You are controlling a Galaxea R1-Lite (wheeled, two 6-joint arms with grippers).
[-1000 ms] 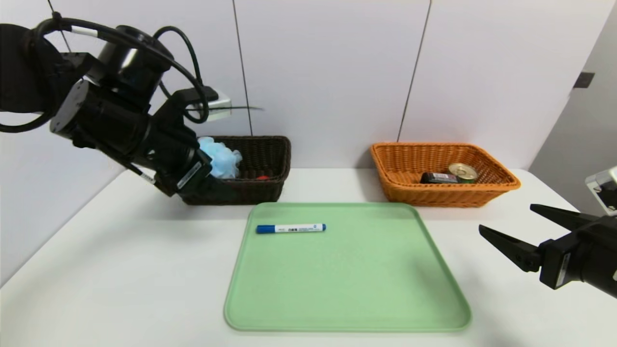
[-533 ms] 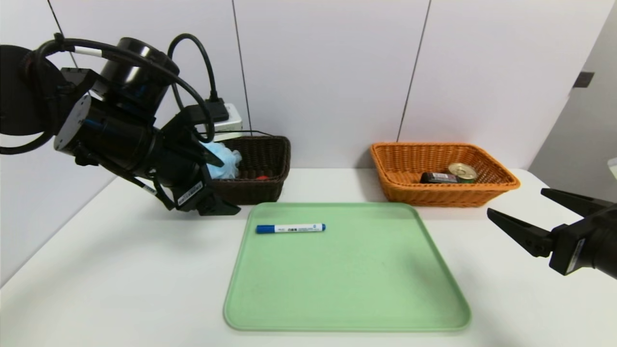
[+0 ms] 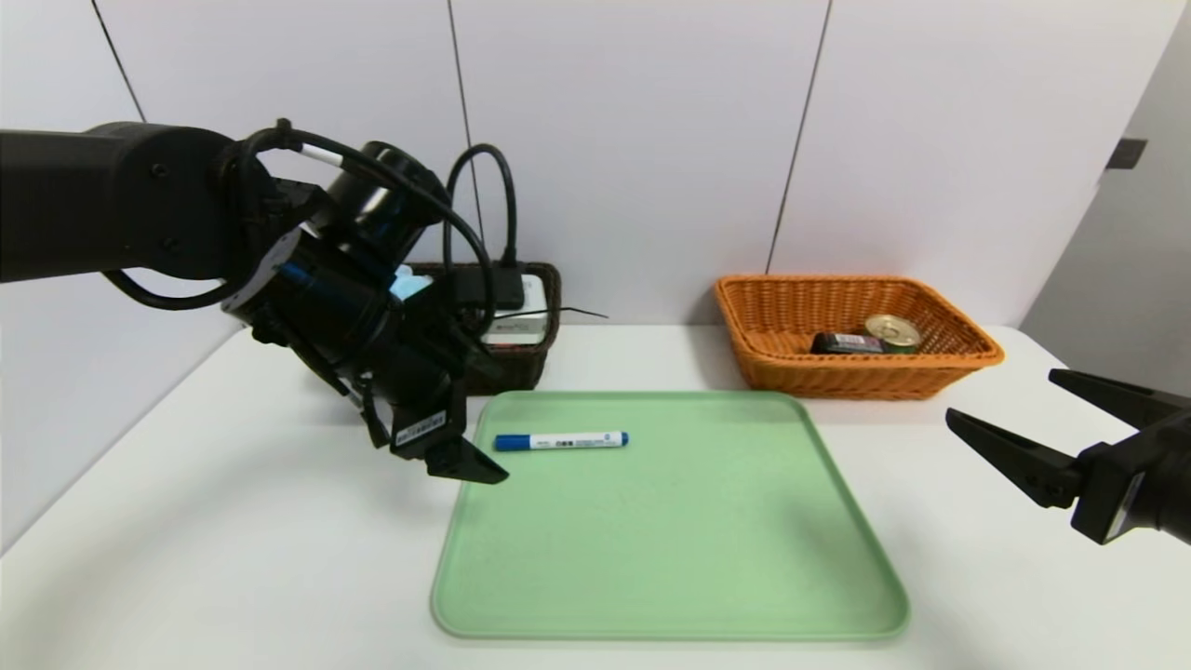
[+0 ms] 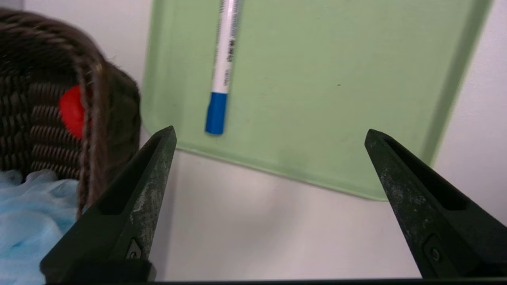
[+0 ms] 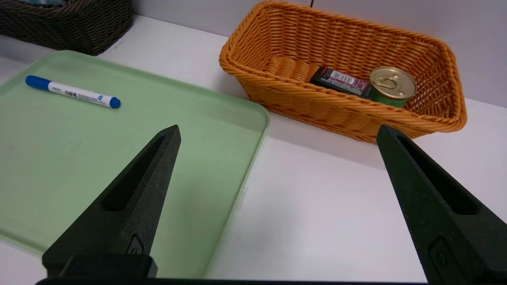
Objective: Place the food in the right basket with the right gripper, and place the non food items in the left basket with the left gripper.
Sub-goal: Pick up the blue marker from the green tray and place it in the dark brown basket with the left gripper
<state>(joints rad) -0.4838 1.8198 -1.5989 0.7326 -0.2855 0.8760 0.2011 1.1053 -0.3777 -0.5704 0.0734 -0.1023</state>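
Left gripper [image 4: 270, 132] spread and holding nothing, above the tray's [image 3: 670, 521] left edge; right gripper [image 3: 1005, 437] idle, off the tray's right side, spread too. The marker [image 3: 561, 441] lies at the tray's far left, near the dark basket [image 5: 75, 27]. Fetching it seems the step in hand; next, centre over its barrel, lower and close.

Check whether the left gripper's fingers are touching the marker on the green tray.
Apart. The left wrist view shows the left gripper open, its fingers clear of the blue-capped marker, with green tray surface between.
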